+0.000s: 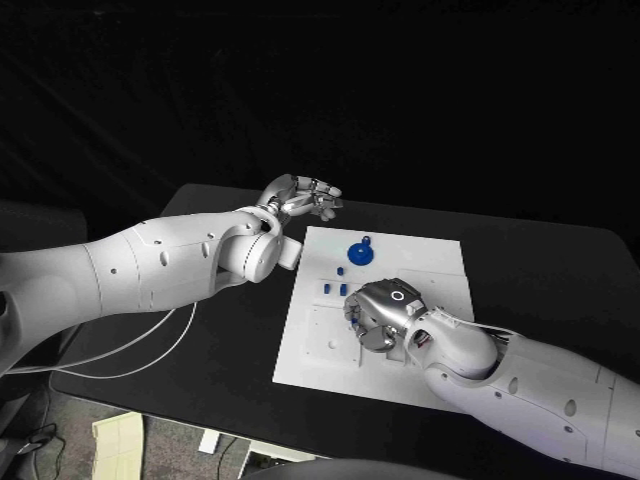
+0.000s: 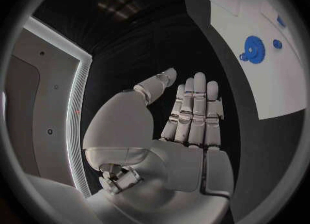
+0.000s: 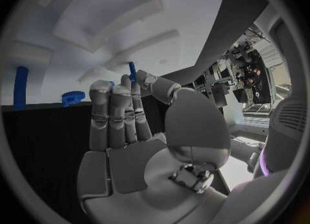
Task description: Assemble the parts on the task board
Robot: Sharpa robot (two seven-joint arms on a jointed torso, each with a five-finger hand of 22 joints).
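Observation:
The white task board [image 1: 433, 262] lies in the middle of the black table. A round blue gear-like part [image 1: 361, 254] sits near its far edge, with small blue pieces [image 1: 327, 287] nearer the middle. My right hand [image 1: 384, 312] hovers over the board's centre, and a thin blue peg [image 3: 132, 72] is pinched between its thumb and fingertips [image 3: 120, 92]. In the right wrist view the gear [image 3: 73, 97] and a blue bar [image 3: 20, 86] lie beyond that hand. My left hand [image 1: 303, 197] floats off the board's far left corner with fingers [image 2: 194, 110] straight, holding nothing; the gear [image 2: 253, 48] lies beside it.
The board [image 3: 97, 22] has raised ridges and recesses across its surface. Black table [image 1: 551, 260] surrounds it on all sides, widest to the right. White cables [image 1: 133, 350] trail from my left arm over the table's left edge.

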